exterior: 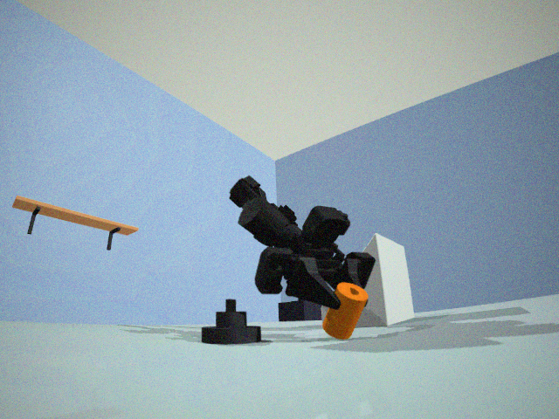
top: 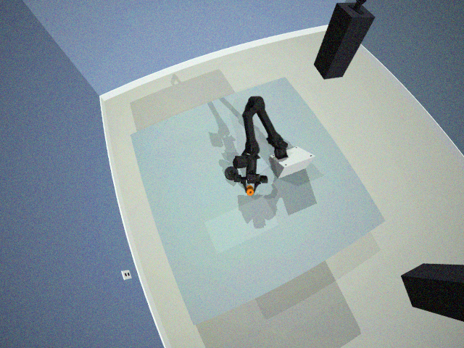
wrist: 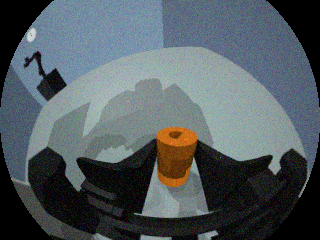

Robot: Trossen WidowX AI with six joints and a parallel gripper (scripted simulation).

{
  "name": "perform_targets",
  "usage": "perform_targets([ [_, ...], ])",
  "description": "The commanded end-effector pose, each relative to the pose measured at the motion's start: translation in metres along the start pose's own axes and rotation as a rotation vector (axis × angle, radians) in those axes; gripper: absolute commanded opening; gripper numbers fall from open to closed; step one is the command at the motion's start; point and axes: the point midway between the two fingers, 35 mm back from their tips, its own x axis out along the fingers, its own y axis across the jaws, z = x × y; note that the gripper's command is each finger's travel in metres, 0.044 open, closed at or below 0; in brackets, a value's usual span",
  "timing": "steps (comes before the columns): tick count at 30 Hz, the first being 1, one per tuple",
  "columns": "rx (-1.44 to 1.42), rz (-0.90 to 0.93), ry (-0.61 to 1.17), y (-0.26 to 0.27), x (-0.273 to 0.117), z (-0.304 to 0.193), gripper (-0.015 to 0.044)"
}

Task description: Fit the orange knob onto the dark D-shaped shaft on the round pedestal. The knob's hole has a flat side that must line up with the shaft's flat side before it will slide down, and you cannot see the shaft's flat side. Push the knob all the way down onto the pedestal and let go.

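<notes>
The orange knob [top: 249,191] [exterior: 343,315] [wrist: 175,159] is held between the fingertips of my gripper [top: 250,188] [exterior: 352,303] [wrist: 175,142], which is shut on it. In the exterior view the knob leans, its holed end up and its lower end close above the table surface; the exact gap is unclear. The hole's flat side cannot be made out. The round pedestal [top: 230,172] [exterior: 231,334] stands upright beside the gripper, apart from the knob. Its dark shaft [exterior: 231,305] is bare; the shaft's flat side cannot be seen. The pedestal is not visible in the wrist view.
The arm's white base block [top: 293,163] [exterior: 393,284] stands behind the knob in the exterior view. In the top view, the arm's wrist parts lie close to the pedestal. A wooden shelf [exterior: 74,215] hangs on the wall. Dark pillars [top: 343,40] stand around the pale blue mat [top: 180,262].
</notes>
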Motion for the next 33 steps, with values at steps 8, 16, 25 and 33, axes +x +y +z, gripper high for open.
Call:
perform_targets([
  [8,-0.002,0.001,-0.166,0.001,-0.007,-0.010,0.0179],
  [16,-0.002,0.001,-0.217,0.001,-0.011,-0.013,0.0179],
  [25,-0.005,0.002,-0.219,0.001,-0.010,-0.013,0.0260],
  [33,-0.005,0.002,-0.219,0.001,-0.010,-0.013,0.0260],
])
